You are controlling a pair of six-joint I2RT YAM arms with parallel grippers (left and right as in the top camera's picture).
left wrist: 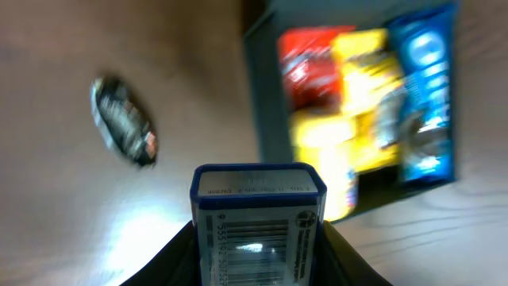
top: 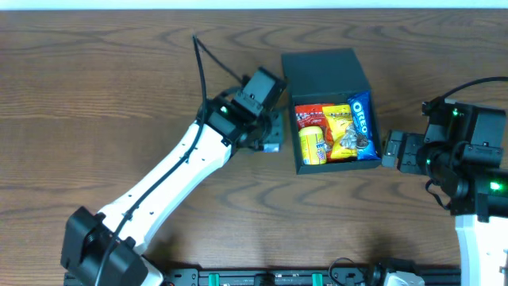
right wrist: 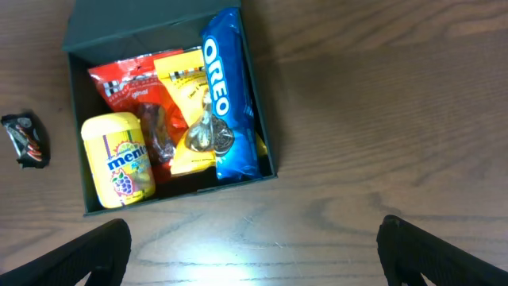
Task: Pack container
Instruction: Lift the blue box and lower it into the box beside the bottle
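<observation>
The dark teal container (top: 324,73) stands open at the table's centre right, its lid folded back. Inside lie a blue Oreo pack (top: 361,117), a yellow Mentos tub (top: 312,145), a red packet (top: 307,115) and a yellow packet (top: 340,123). My left gripper (top: 270,141) hovers just left of the container, shut on a small blue-and-white box with a barcode (left wrist: 258,191). My right gripper (top: 393,151) is open and empty, just right of the container; the right wrist view shows its fingers (right wrist: 254,254) spread wide over bare table in front of the container (right wrist: 75,135).
A small dark wrapped candy (left wrist: 123,119) lies on the wood left of the container; it also shows in the right wrist view (right wrist: 24,139). The silvery patch inside is the yellow packet's shiny clear window. The left arm's cable loops up behind the gripper.
</observation>
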